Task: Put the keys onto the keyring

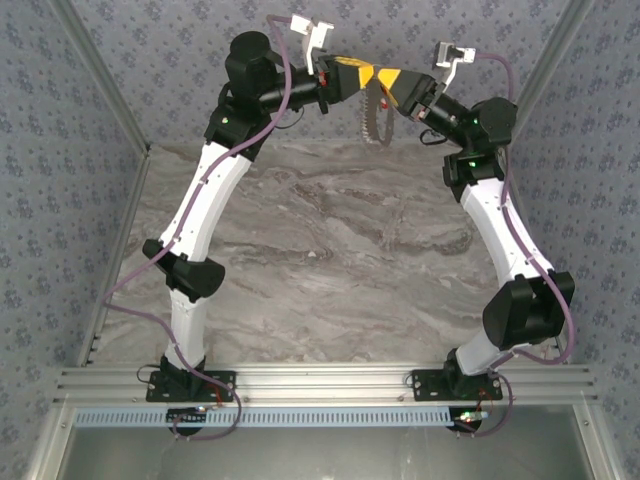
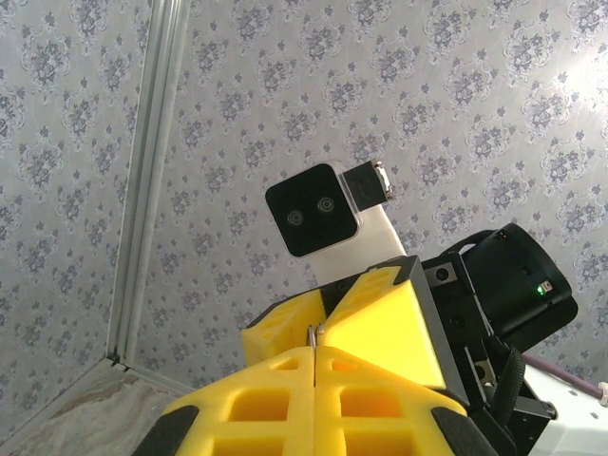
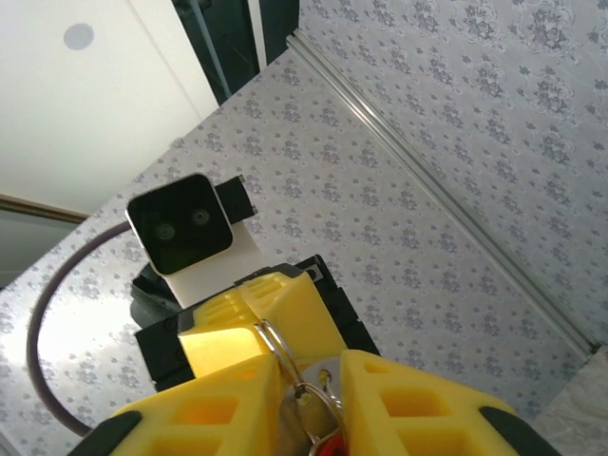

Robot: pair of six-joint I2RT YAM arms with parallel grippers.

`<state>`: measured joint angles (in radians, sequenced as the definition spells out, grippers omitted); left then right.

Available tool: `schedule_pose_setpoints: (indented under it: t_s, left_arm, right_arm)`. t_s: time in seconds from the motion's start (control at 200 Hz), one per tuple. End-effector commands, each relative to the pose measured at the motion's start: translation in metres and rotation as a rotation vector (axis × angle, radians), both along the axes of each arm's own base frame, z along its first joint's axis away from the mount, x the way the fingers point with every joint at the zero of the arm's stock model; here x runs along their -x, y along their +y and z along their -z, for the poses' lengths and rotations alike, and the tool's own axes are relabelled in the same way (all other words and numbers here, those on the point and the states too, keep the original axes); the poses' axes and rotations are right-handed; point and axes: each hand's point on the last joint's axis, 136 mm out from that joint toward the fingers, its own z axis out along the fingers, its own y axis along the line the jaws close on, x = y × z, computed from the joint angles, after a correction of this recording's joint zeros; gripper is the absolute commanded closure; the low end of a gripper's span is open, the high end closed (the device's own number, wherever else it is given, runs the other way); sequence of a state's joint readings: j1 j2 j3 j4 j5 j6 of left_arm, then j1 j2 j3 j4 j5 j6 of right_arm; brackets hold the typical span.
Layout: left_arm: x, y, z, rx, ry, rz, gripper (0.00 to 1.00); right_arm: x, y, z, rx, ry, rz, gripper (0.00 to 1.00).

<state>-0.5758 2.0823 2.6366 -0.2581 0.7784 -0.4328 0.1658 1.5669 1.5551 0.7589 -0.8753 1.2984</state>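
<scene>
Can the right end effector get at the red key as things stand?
Probably yes. The red key sits between the fingers of the right end effector, next to the keyring, which the shut left end effector seems to pinch. Nothing visible blocks it.

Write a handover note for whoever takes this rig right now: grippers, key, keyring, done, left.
Left gripper: shut on the keyring, held up in the air.
Right gripper: tip to tip with the left, jaws apart around the ring and the metal hanging from it; grip unclear.
Red key: low in the right gripper's gap, under the ring.
Done: ring and key are both up at the grippers.
Left: cannot tell if the key is threaded; check, then finish threading.
</scene>
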Motion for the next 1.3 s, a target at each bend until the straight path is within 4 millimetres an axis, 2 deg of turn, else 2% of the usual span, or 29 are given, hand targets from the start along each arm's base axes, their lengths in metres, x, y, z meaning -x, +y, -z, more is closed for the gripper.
schedule_pose_setpoints:
  t_s: [0.0,0.32,0.47,0.7,0.869,1.074,1.294]
  left_arm:
    - [0.013,0.008,-0.024,0.045,-0.060,0.020,1.00]
    - [0.015,0.008,-0.024,0.044,-0.061,0.020,1.00]
    - [0.014,0.008,-0.024,0.043,-0.062,0.016,1.00]
    - [0.013,0.007,-0.023,0.042,-0.061,0.014,1.00]
    - [0.012,0.006,-0.020,0.036,-0.054,0.016,1.00]
    - [0.007,0.008,-0.017,0.020,-0.049,-0.020,1.00]
    - [0.007,0.015,-0.017,-0.013,-0.062,-0.076,0.81]
  right_arm:
    - [0.014,-0.006,-0.018,-0.040,-0.059,-0.008,0.78]
    - [0.016,0.004,-0.019,-0.029,-0.063,-0.031,0.75]
    - [0.016,0.006,-0.018,-0.023,-0.060,-0.039,0.81]
    - [0.017,0.009,-0.020,-0.022,-0.065,-0.049,0.86]
    - [0.017,0.011,-0.024,-0.024,-0.076,-0.054,1.00]
    - [0.017,0.009,-0.026,-0.020,-0.075,-0.054,1.00]
    - [0.004,-0.004,-0.012,0.003,-0.011,0.004,1.00]
